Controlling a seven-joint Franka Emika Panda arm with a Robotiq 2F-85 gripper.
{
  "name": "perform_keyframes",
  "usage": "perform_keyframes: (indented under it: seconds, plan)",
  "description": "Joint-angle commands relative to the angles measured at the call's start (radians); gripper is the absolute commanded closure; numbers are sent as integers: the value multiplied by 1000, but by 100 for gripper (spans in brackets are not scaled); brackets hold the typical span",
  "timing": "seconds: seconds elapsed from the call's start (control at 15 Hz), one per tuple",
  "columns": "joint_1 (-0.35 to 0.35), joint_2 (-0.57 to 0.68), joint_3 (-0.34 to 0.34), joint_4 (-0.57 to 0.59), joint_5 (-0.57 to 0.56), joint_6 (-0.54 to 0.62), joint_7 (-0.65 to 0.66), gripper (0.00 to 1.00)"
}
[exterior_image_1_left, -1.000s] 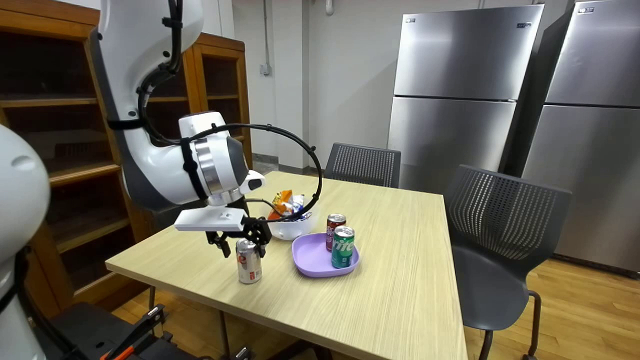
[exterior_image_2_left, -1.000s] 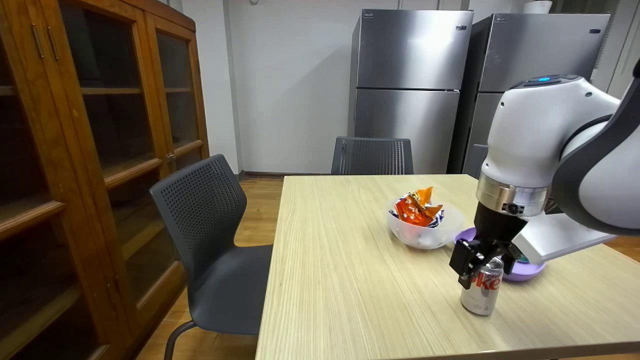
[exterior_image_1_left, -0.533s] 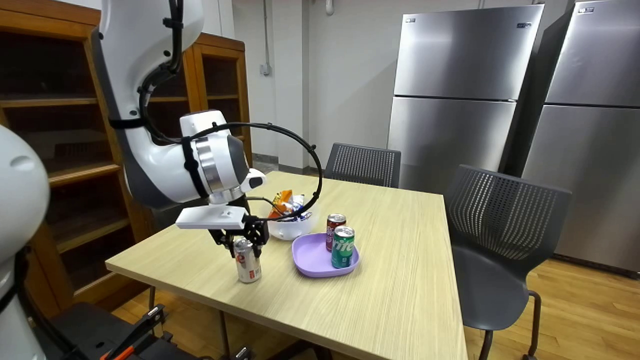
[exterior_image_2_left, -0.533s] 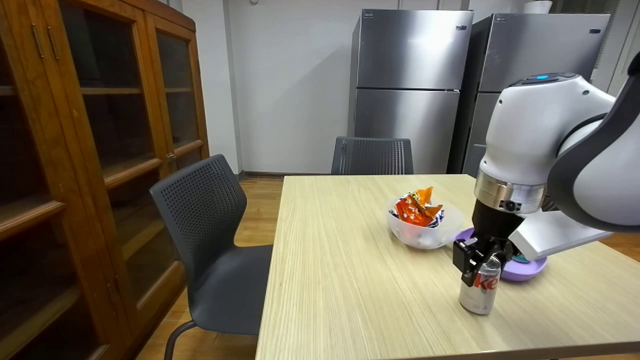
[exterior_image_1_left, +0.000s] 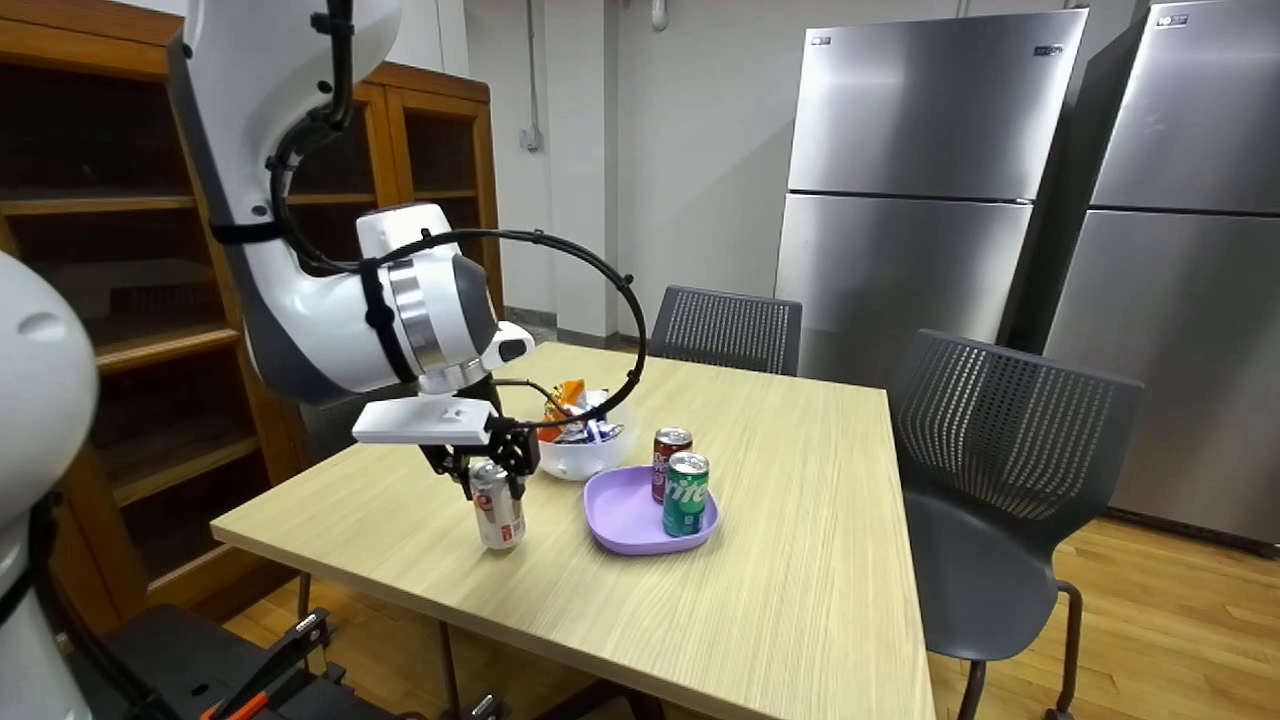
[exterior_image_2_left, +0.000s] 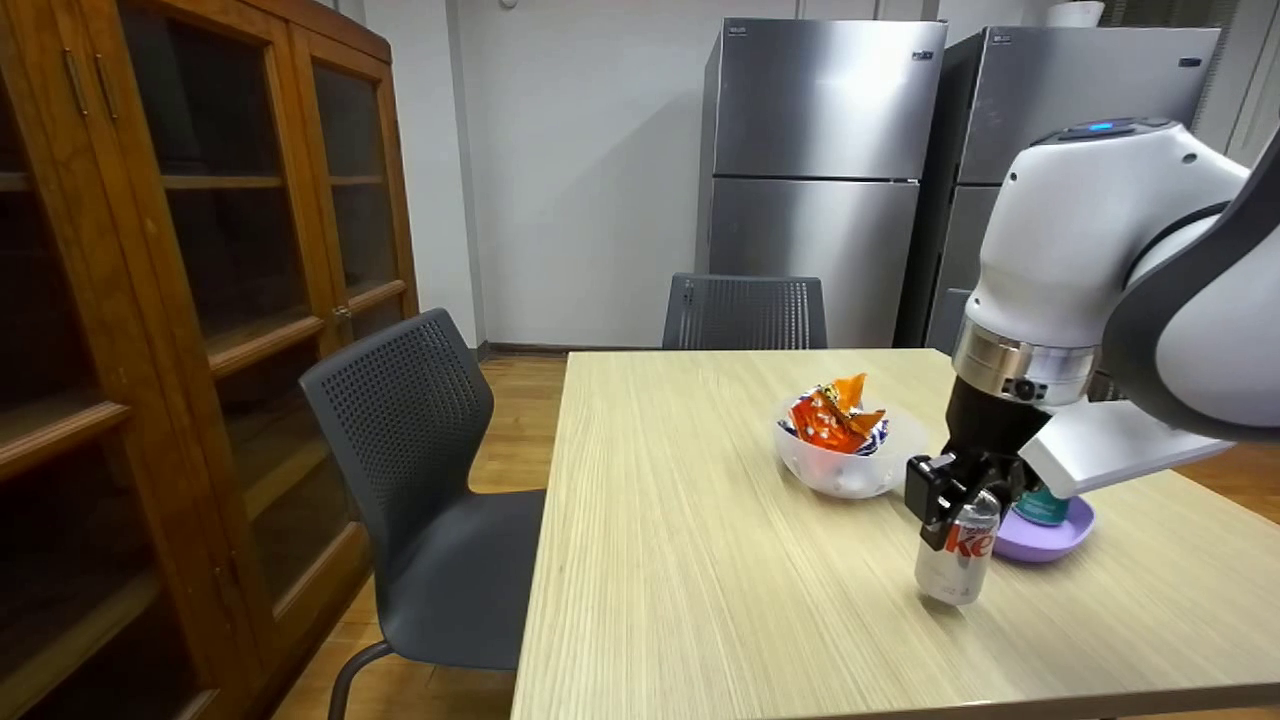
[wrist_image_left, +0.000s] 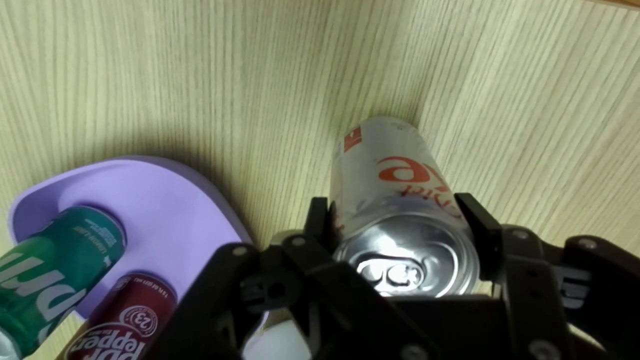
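The silver can (wrist_image_left: 400, 200) hangs just above the bench (wrist_image_left: 240, 75), pinched by the pincer (wrist_image_left: 395, 225), which covers its upper sides. The wrist view cuts off the green can (wrist_image_left: 55, 280) and dark red can (wrist_image_left: 125, 320); the pincer hides part of the purple tray (wrist_image_left: 165, 200). Bench surface separates silver can and purple tray.

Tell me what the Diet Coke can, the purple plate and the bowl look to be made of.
The Diet Coke can: metal, likely aluminium; its shiny lid throws bright highlights.
The purple plate: probably moulded plastic with a satin finish, evenly coloured and smoothly curved; silicone is possible.
The bowl: likely frosted plastic, looking milky and translucent; glass can't be ruled out.
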Motion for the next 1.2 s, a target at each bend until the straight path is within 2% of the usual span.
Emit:
perform_keyframes:
  seconds: [0.0, 0.67, 1.07, 1.13]
  plan:
    - [-52, -90, 9, -57, 16, 20, -55, 61]
    - [-226, -124, 35, -105, 53, 141, -151, 61]
    - [-338, -85, 107, -73, 41, 191, -145, 61]
    - [-328, -84, 121, -84, 193, 195, -269, 61]
